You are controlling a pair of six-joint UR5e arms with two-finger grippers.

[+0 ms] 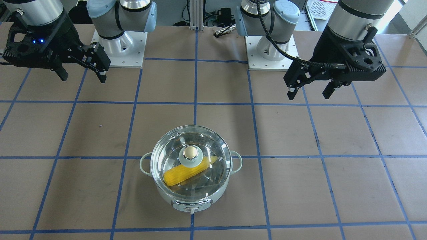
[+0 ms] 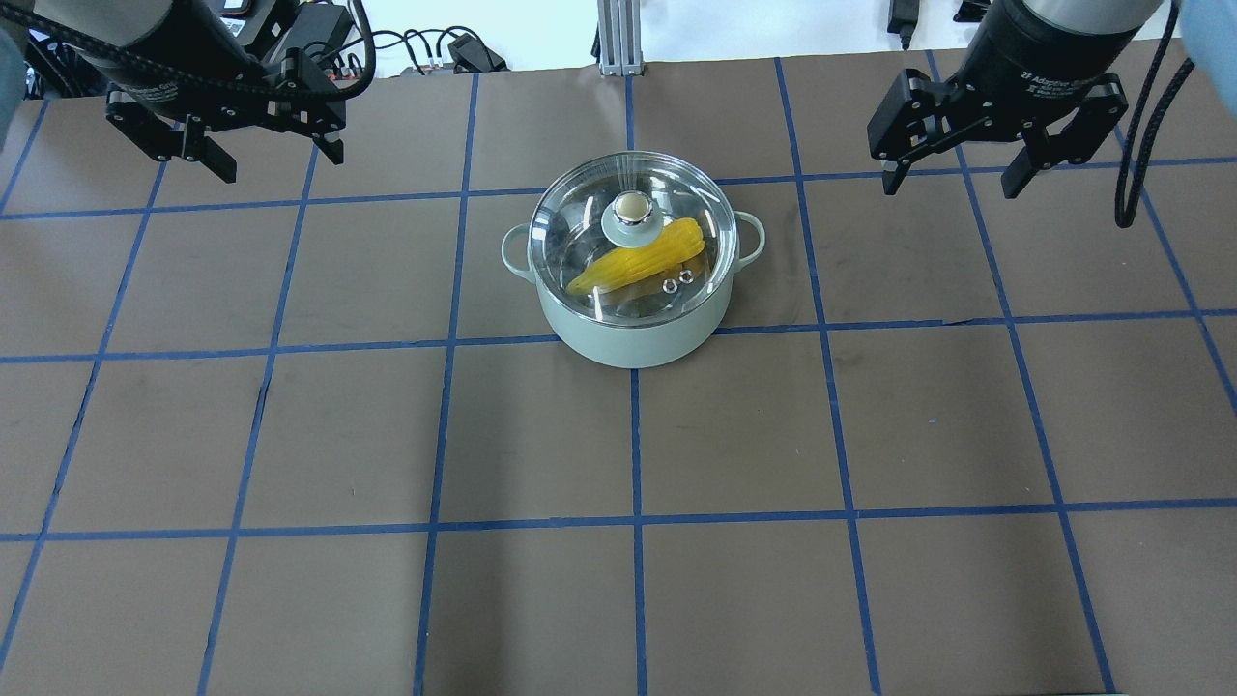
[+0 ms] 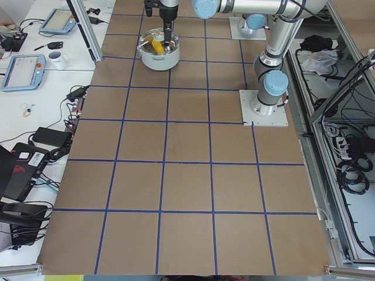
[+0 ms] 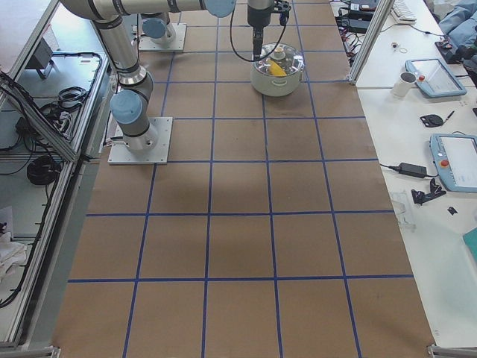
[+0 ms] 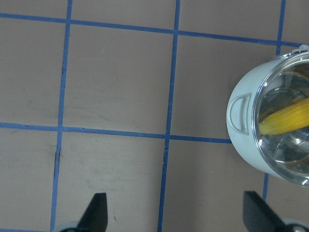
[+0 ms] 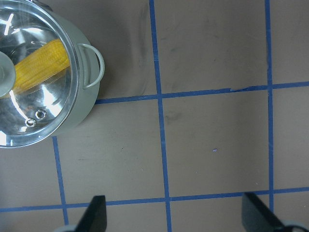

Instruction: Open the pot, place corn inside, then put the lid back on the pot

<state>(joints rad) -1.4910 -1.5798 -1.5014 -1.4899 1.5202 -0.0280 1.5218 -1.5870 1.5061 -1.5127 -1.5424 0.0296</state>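
One round pale mint-green pot on brown gridded tabletop; clear glass dome lid seated; bright yellow corn ear lying diagonally inside. Left gripper, right gripper: spread wide, empty.

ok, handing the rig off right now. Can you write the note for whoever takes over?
Left gripper: open, empty, held above the table, well clear of the pot.
Right gripper: open, empty, held clear on the pot's other side.
Pot: stands on the table between the two arms.
Corn: lies inside the pot, visible through the glass.
Lid: seated on the pot's rim, looks level.
Done: corn in, lid on.
Left: nothing that shows; the task looks complete.
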